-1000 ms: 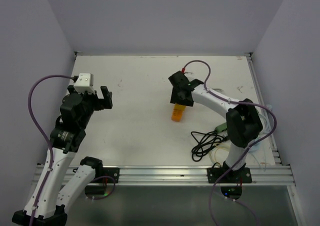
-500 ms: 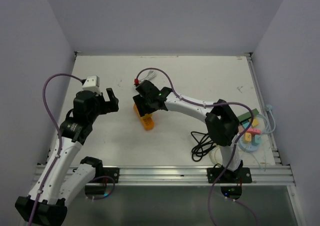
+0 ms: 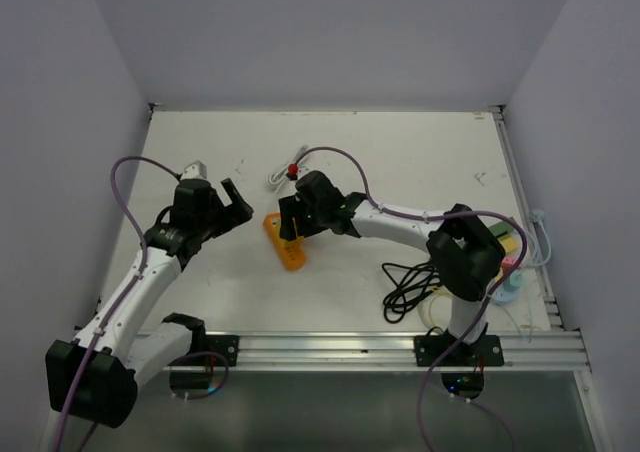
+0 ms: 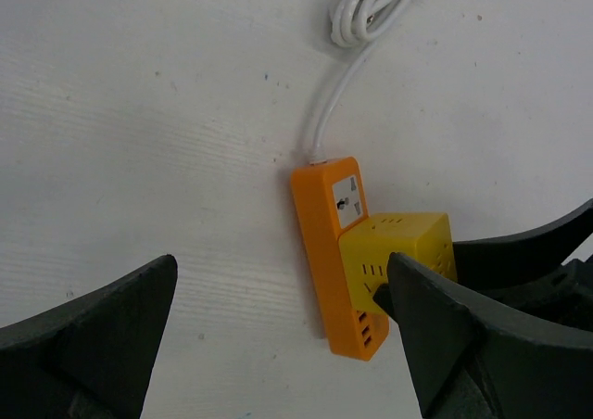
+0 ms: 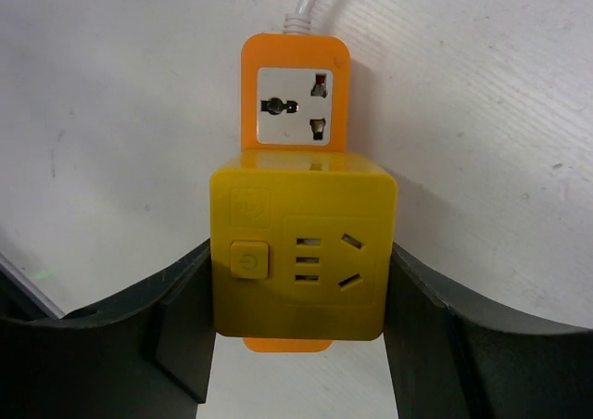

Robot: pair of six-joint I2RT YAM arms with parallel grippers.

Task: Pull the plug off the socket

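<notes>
Smooth yellow plastic plug [image 5: 301, 257]; orange plastic socket [image 5: 295, 76]; matt, scuffed white table [image 4: 139, 113].

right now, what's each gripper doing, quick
Left gripper: open, holding nothing.
Right gripper: closed on the yellow plug.

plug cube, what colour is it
The plug is yellow; the right wrist view shows it best.

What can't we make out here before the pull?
- Pins and how deep they sit in the orange socket strip: all views, hidden under the yellow plug.
- Top view: right gripper covers the yellow plug.
- Far end of the white cord: left wrist view, cut by top edge.
</notes>
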